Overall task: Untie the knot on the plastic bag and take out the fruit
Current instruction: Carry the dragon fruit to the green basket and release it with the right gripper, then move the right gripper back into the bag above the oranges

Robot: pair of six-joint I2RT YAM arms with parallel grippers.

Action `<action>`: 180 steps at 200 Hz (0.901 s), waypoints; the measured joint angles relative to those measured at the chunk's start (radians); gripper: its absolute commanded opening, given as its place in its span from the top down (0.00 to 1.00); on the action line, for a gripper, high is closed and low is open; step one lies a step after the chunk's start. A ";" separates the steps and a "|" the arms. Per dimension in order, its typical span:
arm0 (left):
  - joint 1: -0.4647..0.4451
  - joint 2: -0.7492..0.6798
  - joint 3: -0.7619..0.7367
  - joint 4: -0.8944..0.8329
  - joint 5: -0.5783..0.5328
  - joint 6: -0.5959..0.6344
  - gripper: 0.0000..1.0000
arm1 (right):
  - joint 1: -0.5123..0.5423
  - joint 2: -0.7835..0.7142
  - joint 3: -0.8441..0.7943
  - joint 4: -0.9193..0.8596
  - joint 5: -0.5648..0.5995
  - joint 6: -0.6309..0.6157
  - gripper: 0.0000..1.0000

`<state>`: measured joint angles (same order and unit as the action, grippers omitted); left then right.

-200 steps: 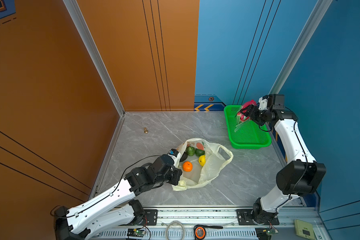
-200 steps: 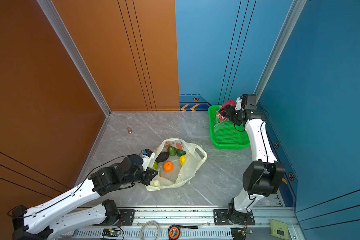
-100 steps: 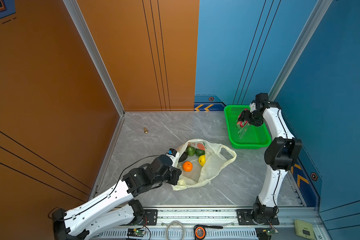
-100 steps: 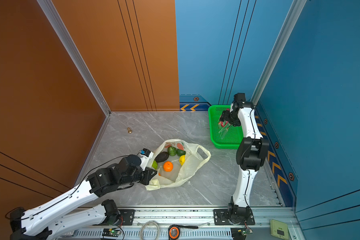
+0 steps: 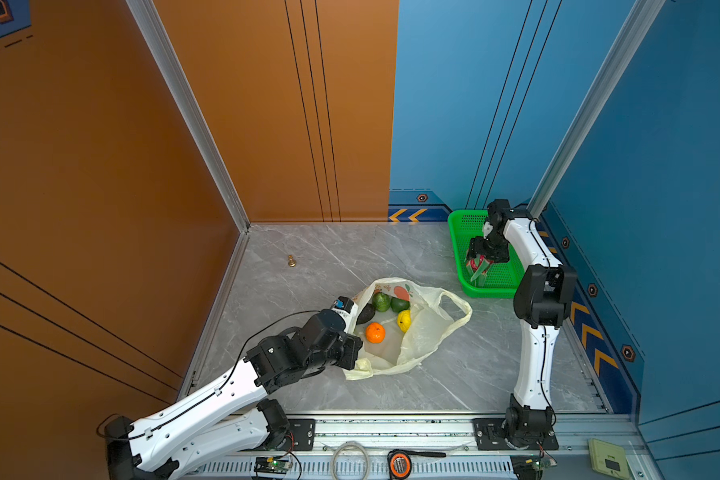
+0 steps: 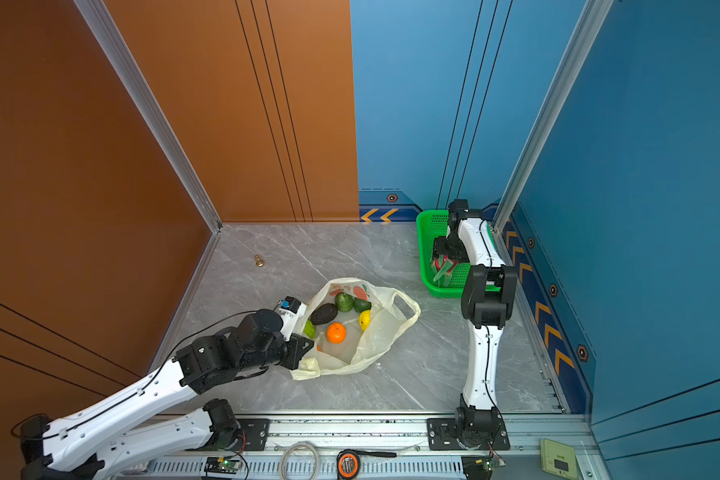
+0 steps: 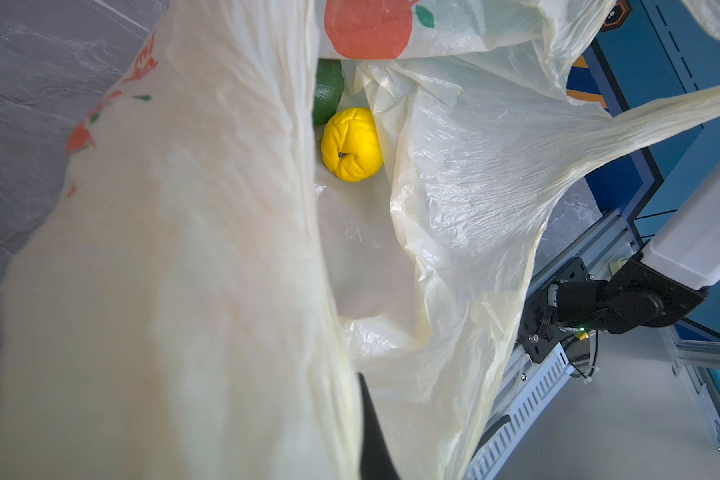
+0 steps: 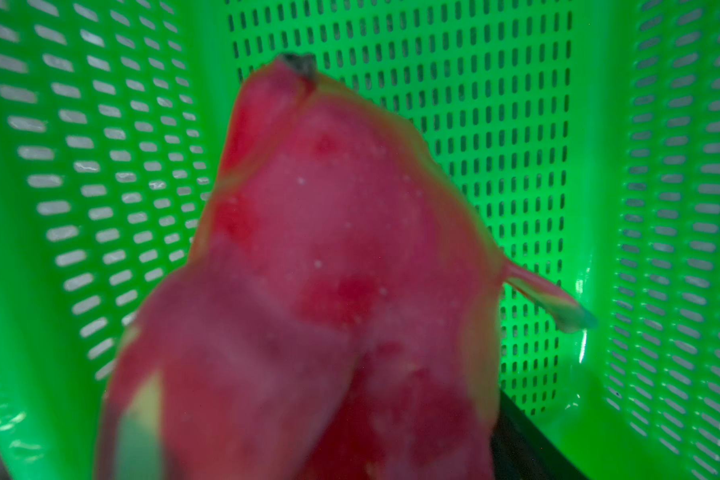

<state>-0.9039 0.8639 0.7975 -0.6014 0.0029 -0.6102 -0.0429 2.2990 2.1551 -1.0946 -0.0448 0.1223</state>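
Plastic bag point(image 5: 425, 332) on marble floor point(image 5: 474, 374) — blue wall point(image 5: 454, 104) behind.

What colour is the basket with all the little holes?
The basket is bright green; the right wrist view shows it best.

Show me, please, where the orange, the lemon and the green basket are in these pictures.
orange point(image 5: 375, 333): in a top view, middle of its peel.
lemon point(image 7: 351, 144): left wrist view, centre of its wrinkled skin.
green basket point(image 5: 489, 292): in a top view, on its near wall.
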 measured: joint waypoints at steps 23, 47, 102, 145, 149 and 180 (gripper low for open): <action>0.000 0.000 0.000 0.000 -0.002 0.000 1.00 | 0.000 0.000 0.002 -0.005 0.007 0.000 0.21; 0.000 0.000 0.000 0.000 -0.002 0.000 1.00 | 0.000 0.000 0.002 -0.007 0.016 0.005 0.11; 0.000 -0.010 0.000 -0.002 -0.002 0.008 1.00 | 0.000 -0.031 0.001 -0.042 0.020 0.008 0.00; 0.001 -0.026 0.000 -0.019 -0.002 0.020 1.00 | 0.017 -0.179 -0.051 -0.049 0.021 0.017 0.00; 0.001 -0.027 0.000 -0.019 -0.002 0.021 1.00 | 0.020 -0.198 -0.058 -0.049 0.020 0.021 0.00; 0.001 -0.033 0.000 -0.019 -0.001 0.027 1.00 | 0.063 -0.383 -0.104 -0.051 -0.005 0.060 0.00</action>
<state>-0.9031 0.8310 0.7975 -0.6209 0.0017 -0.5831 0.0204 1.9163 2.0514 -1.1461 -0.0498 0.1818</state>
